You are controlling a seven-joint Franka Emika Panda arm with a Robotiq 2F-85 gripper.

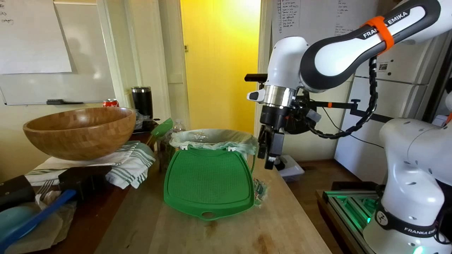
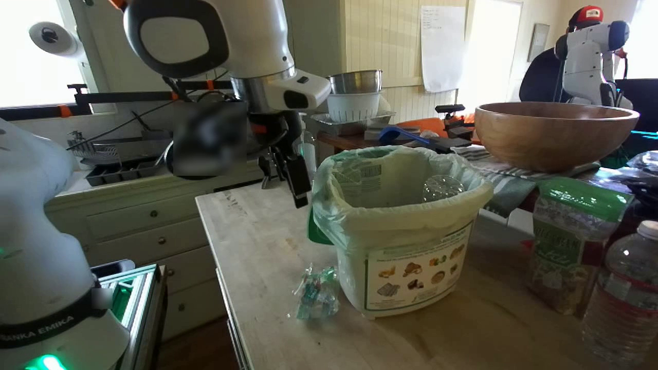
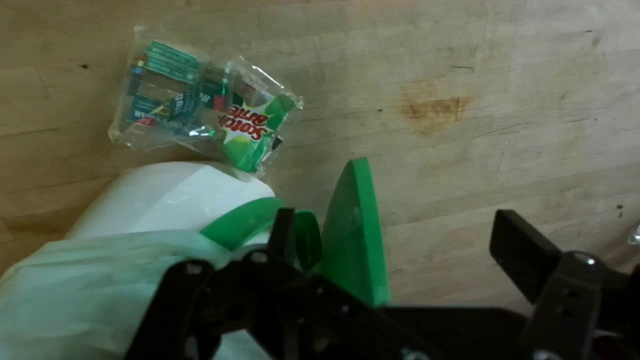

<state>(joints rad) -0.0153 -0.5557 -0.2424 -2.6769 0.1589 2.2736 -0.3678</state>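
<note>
Visibly stained, the wooden worktop (image 1: 233, 233) stretches toward a yellow door (image 1: 219, 74).

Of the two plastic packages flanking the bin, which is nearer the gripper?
The clear, crumpled Scotch-Brite packet, on the same side of the white bin as the gripper. The other, a green-topped bag, stands across the bin, beside a bottle.

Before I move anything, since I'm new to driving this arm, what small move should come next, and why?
Probably ease the gripper down slightly: its jaws stand open and hold nothing, and in the wrist view the green lid shows between them.
</note>
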